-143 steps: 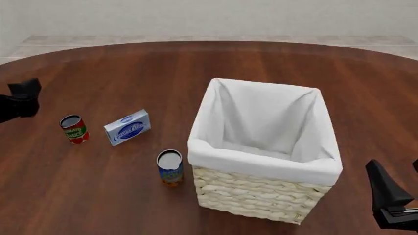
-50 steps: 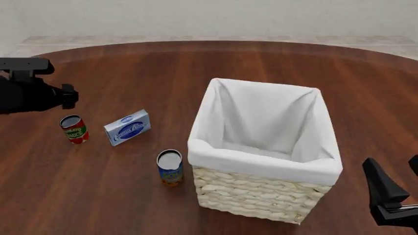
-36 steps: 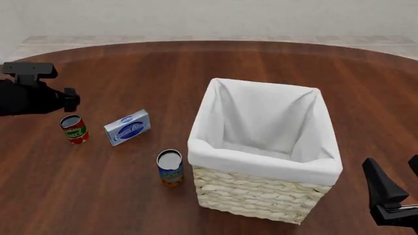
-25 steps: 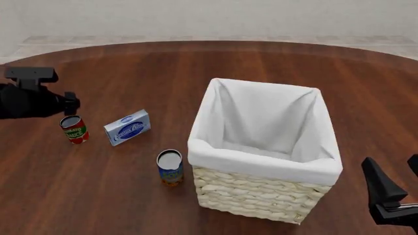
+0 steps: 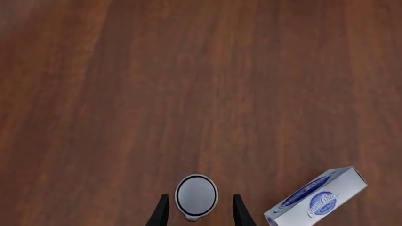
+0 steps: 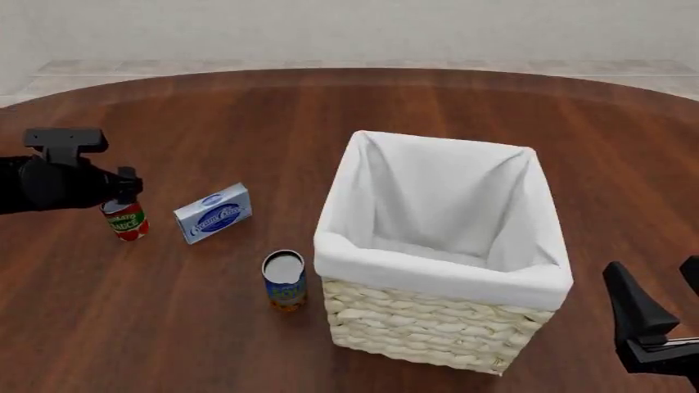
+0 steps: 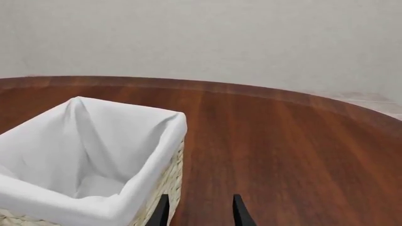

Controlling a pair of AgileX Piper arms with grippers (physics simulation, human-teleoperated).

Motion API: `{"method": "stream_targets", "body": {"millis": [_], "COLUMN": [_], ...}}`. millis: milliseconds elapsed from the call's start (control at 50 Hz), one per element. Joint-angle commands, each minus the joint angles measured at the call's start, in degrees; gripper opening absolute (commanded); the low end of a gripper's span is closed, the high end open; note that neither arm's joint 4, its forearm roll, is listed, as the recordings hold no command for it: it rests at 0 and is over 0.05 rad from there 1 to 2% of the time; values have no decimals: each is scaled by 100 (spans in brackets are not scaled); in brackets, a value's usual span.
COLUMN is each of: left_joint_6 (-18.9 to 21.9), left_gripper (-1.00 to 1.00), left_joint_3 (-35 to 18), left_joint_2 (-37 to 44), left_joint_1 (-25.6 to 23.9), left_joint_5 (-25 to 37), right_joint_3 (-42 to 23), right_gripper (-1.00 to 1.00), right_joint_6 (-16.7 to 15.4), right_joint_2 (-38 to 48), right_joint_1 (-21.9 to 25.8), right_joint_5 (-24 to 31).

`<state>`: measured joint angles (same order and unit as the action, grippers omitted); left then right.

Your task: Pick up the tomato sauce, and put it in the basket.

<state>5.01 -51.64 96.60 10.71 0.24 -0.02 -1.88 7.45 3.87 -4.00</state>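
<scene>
Silver-grey from above in the left wrist view, the tomato sauce (image 5: 196, 197) is standing between the left pincer's (image 5: 197, 214) spread, non-touching fingers, while in the front view it is sitting upright on the tabletop (image 6: 218, 123), well left of the basket (image 6: 441, 259), the right pincer (image 6: 653, 321) idling open.

Dark reddish-brown wood on the table (image 6: 327, 115), smooth, with a soft sheen and long straight grain. Pale woven wicker, rough and ribbed, on the basket (image 6: 426, 327); matt white cloth lining (image 6: 437, 213), softly creased, folded over the rim. Dull silver-grey metal top on the tomato sauce (image 5: 196, 195), glossy red label round its side. Printed blue-and-white card on the small box (image 6: 213, 213). Matt black plastic on the right gripper (image 6: 656, 327).
</scene>
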Motion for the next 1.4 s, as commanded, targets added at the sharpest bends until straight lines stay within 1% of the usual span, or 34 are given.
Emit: {"method": "stream_targets", "body": {"millis": [20, 420, 780, 1180, 1400], "left_joint_6": [-57, -46, 49, -39, -57], "left_gripper": [100, 100, 100, 100, 100], "left_joint_3": [112, 257, 255, 250, 360], "left_joint_2": [187, 349, 446, 687, 803], "left_joint_1": [-3, 86, 156, 92, 104], "left_joint_5": [-222, -447, -510, -672, -827], "right_joint_3": [0, 0, 0, 1, 1], "right_gripper": [100, 100, 100, 100, 100], "right_joint_6": [1, -6, -6, -10, -15], "right_joint_2": [4, 10, 51, 73, 28], "right_joint_1": [8, 13, 17, 4, 12], "right_joint_5": [1, 2, -36, -49, 2]}}
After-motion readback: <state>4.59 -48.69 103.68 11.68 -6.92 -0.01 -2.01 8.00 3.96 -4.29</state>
